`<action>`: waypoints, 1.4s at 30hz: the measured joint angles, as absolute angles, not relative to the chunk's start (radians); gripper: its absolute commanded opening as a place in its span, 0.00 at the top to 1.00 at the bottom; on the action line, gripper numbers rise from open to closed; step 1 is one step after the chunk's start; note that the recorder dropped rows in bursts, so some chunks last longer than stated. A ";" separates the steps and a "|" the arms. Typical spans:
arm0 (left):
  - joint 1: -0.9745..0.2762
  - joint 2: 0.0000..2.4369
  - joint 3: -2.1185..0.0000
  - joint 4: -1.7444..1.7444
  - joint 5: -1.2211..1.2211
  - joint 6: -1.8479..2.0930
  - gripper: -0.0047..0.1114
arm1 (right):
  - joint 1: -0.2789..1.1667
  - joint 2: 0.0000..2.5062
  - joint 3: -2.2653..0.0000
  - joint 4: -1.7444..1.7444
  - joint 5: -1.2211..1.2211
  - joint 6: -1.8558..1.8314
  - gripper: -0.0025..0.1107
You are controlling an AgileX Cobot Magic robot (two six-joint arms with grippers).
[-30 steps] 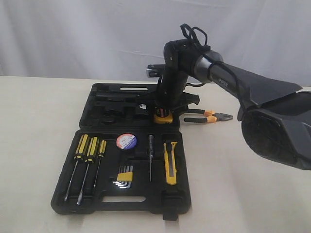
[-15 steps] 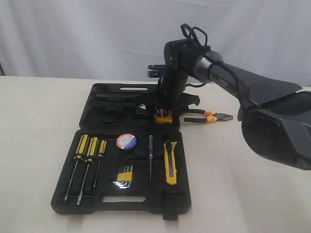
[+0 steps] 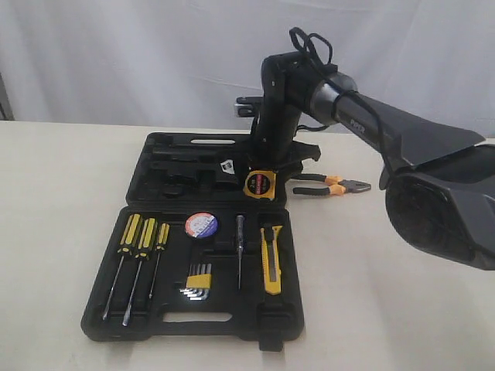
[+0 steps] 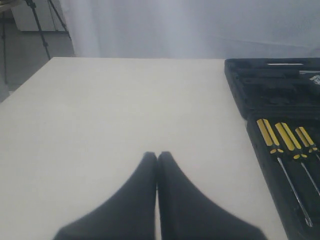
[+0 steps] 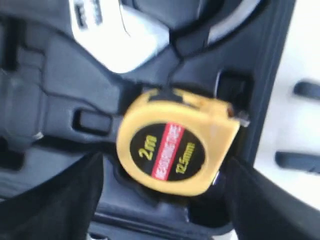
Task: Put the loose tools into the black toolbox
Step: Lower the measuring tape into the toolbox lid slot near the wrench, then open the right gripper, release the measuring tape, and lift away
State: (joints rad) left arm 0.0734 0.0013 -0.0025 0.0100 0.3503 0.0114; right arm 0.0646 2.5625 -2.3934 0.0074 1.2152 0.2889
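Observation:
The black toolbox (image 3: pixel 147 158) lies open on the table. A round yellow tape measure (image 3: pixel 259 184) (image 5: pixel 175 150) rests face up in a recess at the right end of the far half. My right gripper (image 3: pixel 272 162) hangs just above it, open, its fingers (image 5: pixel 60 200) standing apart on either side. Black-and-orange pliers (image 3: pixel 332 185) lie on the table right of the box. In the near half sit the yellow utility knife (image 3: pixel 271 259) and the tape roll (image 3: pixel 201 225). My left gripper (image 4: pixel 157 156) is shut and empty over bare table beside the toolbox (image 4: pixel 270 95).
Three yellow-and-black screwdrivers (image 3: pixel 139 239) (image 4: pixel 285 142), a hex key set (image 3: pixel 199 278) and a thin tester screwdriver (image 3: pixel 240 251) fill the near half. A metal tool (image 5: pixel 115 30) lies in the far half beside the tape measure. A grey curtain hangs behind the table.
My right gripper has lifted a little, leaving the tape measure lying in the far half, now in full view. The left arm has not moved.

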 measured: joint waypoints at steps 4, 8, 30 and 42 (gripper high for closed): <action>0.073 0.001 -0.003 0.010 0.350 0.011 0.96 | 0.065 2.563 -2.468 0.000 1.216 0.289 0.43; 0.073 0.001 -0.003 0.010 0.350 0.011 0.96 | 0.065 2.562 -2.495 0.000 1.216 0.285 0.98; 0.073 0.001 -0.003 0.010 0.350 0.011 0.96 | 0.065 2.655 -2.510 -0.009 1.152 0.248 0.98; 0.073 0.001 -0.003 0.010 0.350 0.011 0.96 | 0.065 2.632 -2.503 -0.018 1.183 0.248 0.98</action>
